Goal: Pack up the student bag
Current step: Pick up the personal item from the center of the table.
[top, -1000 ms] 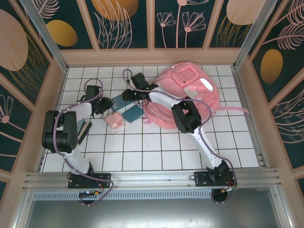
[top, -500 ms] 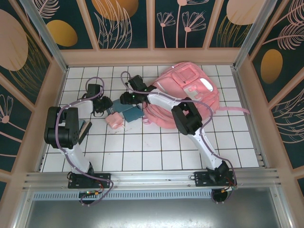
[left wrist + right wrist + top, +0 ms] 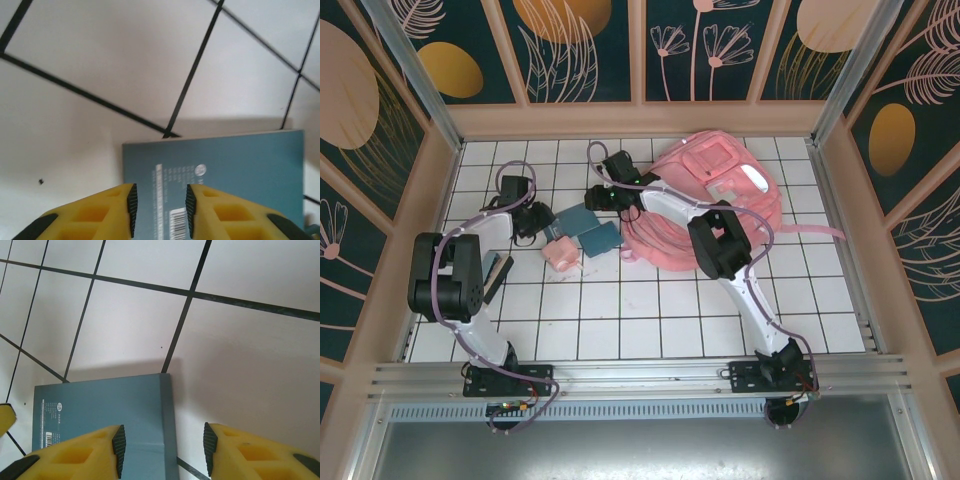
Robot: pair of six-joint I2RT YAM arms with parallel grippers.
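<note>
Top external: student bag [image 3: 722, 165] lies flat at rear right, just right of the teal book [image 3: 576, 217]. The book sits between both tools: left gripper [image 3: 535, 222] at its left end, right gripper [image 3: 600, 197] at its far edge, nearer the bag. Wrist views show both jaw pairs apart, nothing clamped, book underneath.

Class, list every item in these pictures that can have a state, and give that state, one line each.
student bag: lying flat, front up; zip unclear.
far teal book: closed, flat on tiles, ungripped.
near teal book: closed, flat.
pink case: resting on tiles, ungripped.
left gripper: jaws open, empty, over far teal book.
right gripper: jaws open, empty, over that book's edge.
</note>
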